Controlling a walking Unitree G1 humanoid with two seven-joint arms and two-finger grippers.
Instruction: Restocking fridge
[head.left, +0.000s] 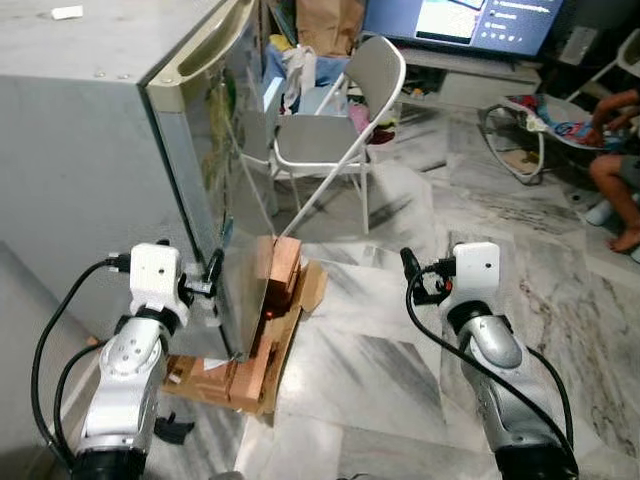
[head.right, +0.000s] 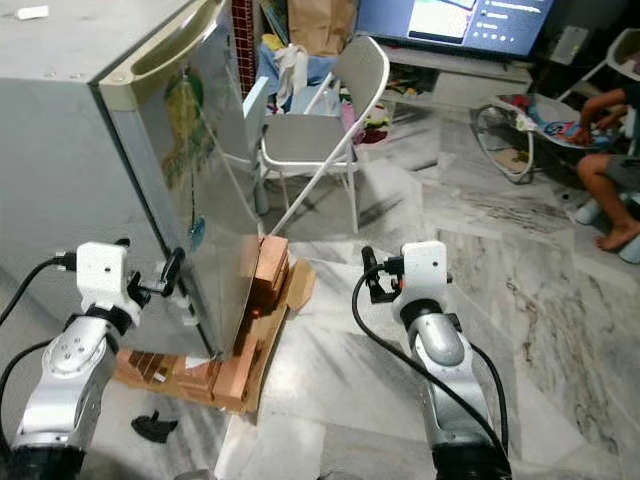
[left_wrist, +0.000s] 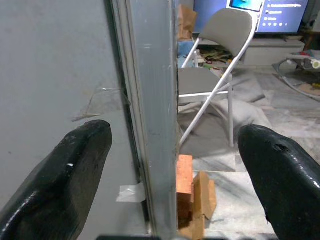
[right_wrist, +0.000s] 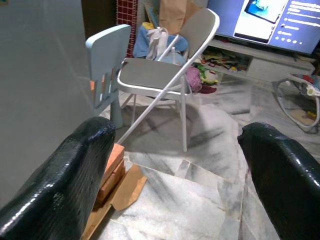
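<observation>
Two tools, both spread apart. Left tool (left_wrist: 165, 165) straddles the door (left_wrist: 155, 110) edge of the fridge (head.left: 80, 150), low, beside the bricks (head.left: 280, 270). Close on that edge, then swing outward. Right tool (right_wrist: 175, 165) hangs free over the floor.

Small grey fridge (head.left: 90, 150) standing upright at 10 o'clock, door shut, cream handle strip running along door's top edge. Base sitting on orange bricks (head.left: 275, 280) and cardboard. Faded stickers showing on shiny door face, angling toward 2 o'clock.
</observation>
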